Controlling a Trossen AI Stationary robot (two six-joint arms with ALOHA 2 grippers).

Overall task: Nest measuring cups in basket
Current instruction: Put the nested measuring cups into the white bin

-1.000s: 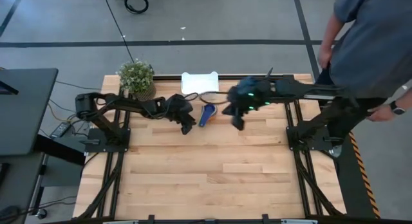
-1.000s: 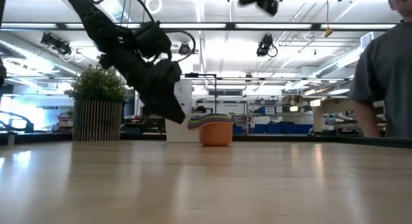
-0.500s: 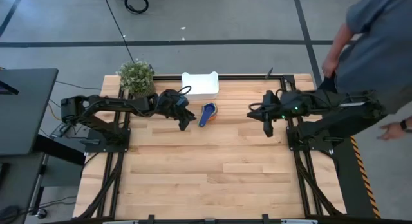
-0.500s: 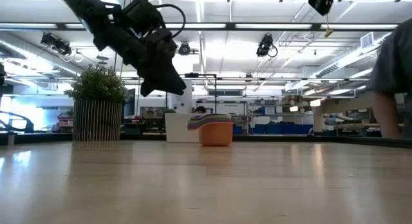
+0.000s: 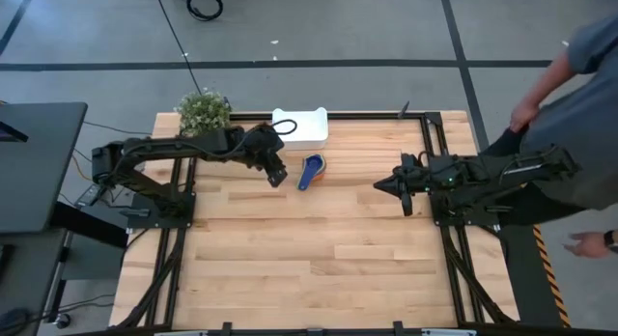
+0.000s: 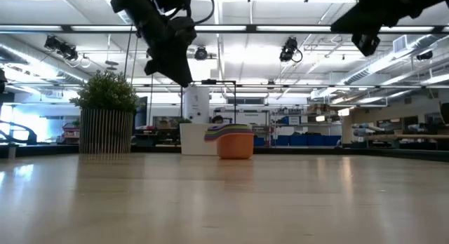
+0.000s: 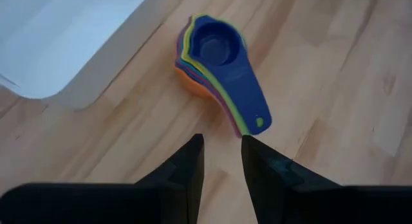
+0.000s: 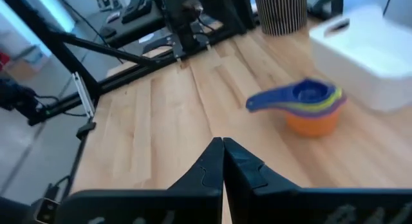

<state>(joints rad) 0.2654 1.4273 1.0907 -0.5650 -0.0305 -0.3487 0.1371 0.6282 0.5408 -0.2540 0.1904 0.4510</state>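
The measuring cups sit nested in one stack, dark blue on top and orange at the bottom. The orange cup's base rests on the table just in front of the white basket. The handles fan out toward my left gripper. It hangs above and to the left of the stack, slightly open, with nothing between its fingers. My right gripper is shut and empty, raised near the table's right side and pointing toward the cups.
A potted green plant stands at the far left, beside the basket. A person stands beyond the table's right edge. Bare wood covers the middle and near part of the table.
My left gripper has risen well above the table beside the cups and tipped less steeply. My right gripper has drawn back from the cups toward the table's right edge and come lower. The stack has kept its place.
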